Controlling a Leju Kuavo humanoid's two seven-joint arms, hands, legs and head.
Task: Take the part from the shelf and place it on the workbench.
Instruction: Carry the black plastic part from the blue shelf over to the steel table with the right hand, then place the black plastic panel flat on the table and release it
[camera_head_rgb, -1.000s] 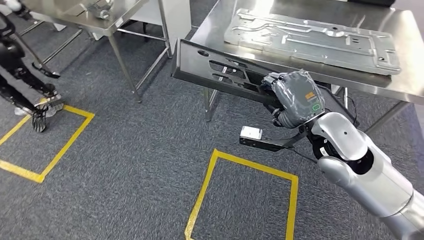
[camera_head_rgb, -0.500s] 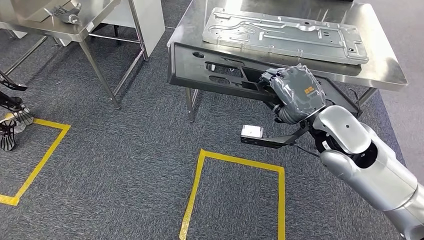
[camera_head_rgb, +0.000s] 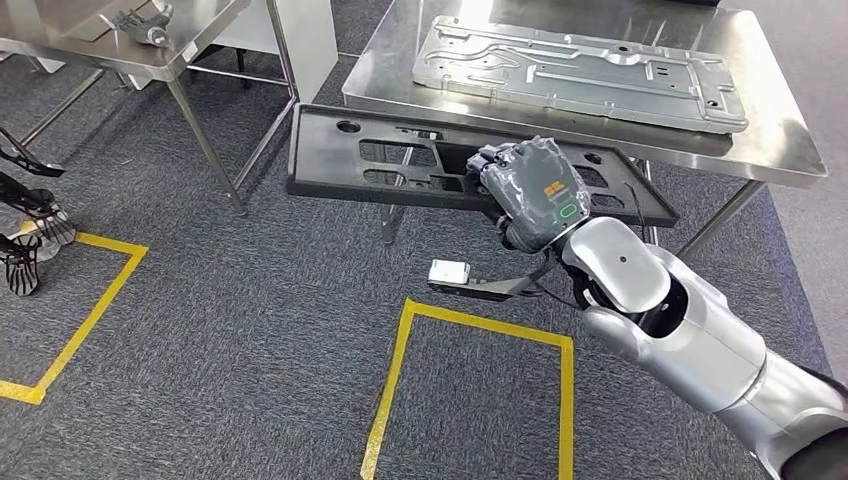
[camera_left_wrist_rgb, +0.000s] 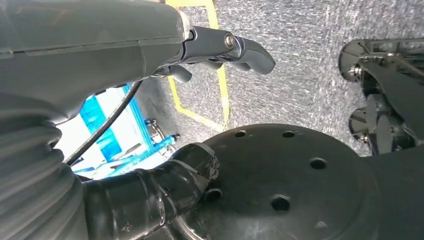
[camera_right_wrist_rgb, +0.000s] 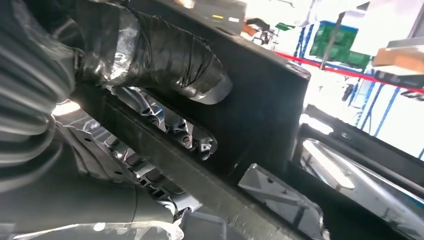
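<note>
Taped fingers (camera_right_wrist_rgb: 165, 60) around black part (camera_right_wrist_rgb: 260, 115)

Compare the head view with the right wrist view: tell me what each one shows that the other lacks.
Head view alone: the steel workbench with a silver stamped plate lying on it, yellow floor tape, and the black part's whole outline. Right wrist view alone: the taped thumb lying over the part's edge, close up. Both: the right hand gripping the black part.

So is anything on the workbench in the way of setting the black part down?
Yes. A large silver metal plate covers part of the workbench top. The black part, held by the right hand, hangs at the front edge, with wide bare areas behind and to the right of the plate.
</note>
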